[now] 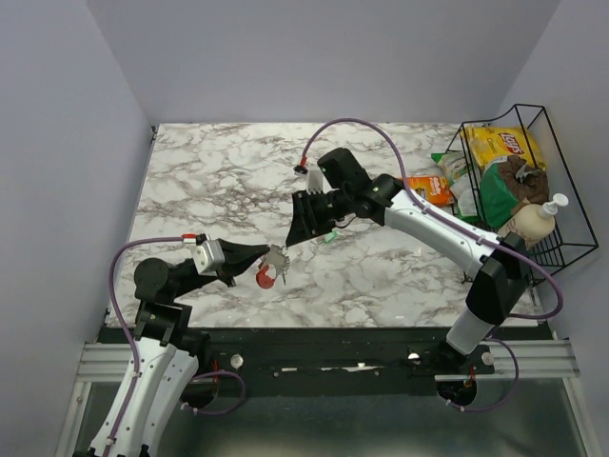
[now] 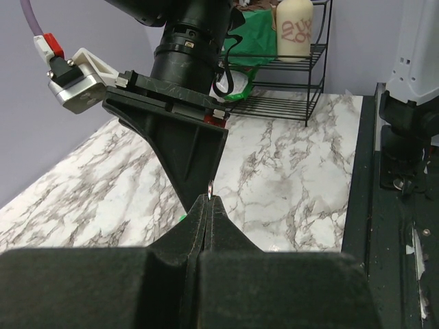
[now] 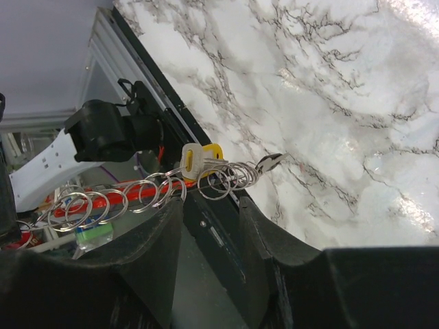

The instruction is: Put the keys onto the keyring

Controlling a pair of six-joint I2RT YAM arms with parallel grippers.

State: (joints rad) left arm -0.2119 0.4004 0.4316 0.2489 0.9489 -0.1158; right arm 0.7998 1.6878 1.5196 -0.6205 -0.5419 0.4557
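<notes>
My left gripper (image 1: 273, 255) is shut on the keyring (image 1: 277, 253) and holds it above the table. A red-headed key (image 1: 264, 277) hangs below the ring. In the left wrist view the jaws are pressed together (image 2: 208, 200) and a sliver of the ring (image 2: 210, 186) pokes out at the tip. My right gripper (image 1: 297, 234) is open, its tips just beside the ring. In the right wrist view its fingertips (image 3: 209, 200) frame a string of silver loops (image 3: 219, 179) with a yellow-headed key (image 3: 199, 158). A green-headed key (image 1: 331, 236) lies on the marble under the right gripper.
A black wire basket (image 1: 557, 233) at the right edge holds a yellow chip bag (image 1: 502, 146), a green bag and a lotion bottle (image 1: 535, 219). An orange packet (image 1: 428, 188) lies beside it. Purple cables (image 1: 381, 133) loop over both arms.
</notes>
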